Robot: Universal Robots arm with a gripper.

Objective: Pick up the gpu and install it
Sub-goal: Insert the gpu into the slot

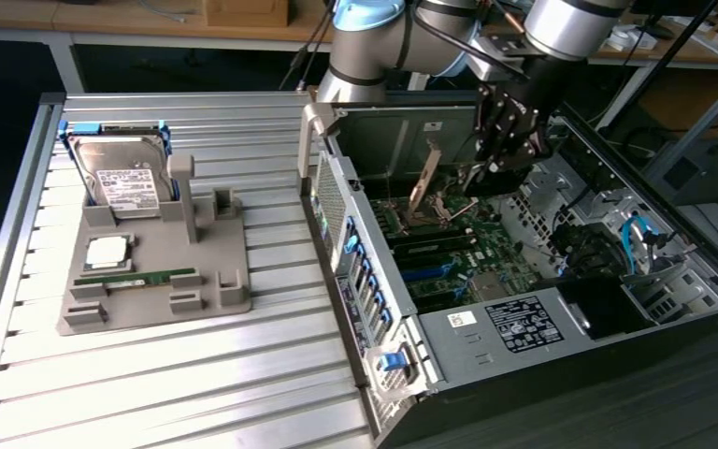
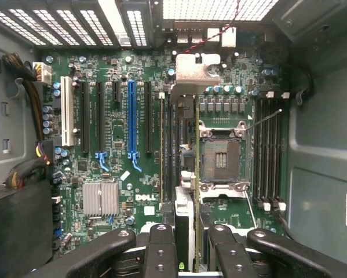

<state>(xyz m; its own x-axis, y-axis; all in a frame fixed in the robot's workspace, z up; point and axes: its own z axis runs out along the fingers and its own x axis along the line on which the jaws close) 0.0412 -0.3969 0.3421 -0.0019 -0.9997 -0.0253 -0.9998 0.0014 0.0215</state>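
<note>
Wrist view is showing the black multi-link gripper [image 2: 190, 258] pinching the gpu, a thin dark brownish circuit card [image 1: 426, 182], with its jaws drawn in against the card's two faces at the near end. The card is presenting edge-on here, running as a thin line out to its silver metal end bracket [image 2: 197, 70]. Held that way, I judge, it is standing upright over the flat green motherboard [image 2: 112, 124] instead of lying on it. The long blue expansion slot [image 2: 131, 119] is sitting empty beside the card, so the card is not seated yet.

In the exterior view the card is hanging tilted inside the open black computer case [image 1: 696, 318]. At the exterior view's left, a grey moulded parts holder [image 1: 228, 295] is resting on the slatted metal table [image 1: 147, 393]. It is carrying a boxy silver hard drive [image 1: 128, 182], well apart from the case.
</note>
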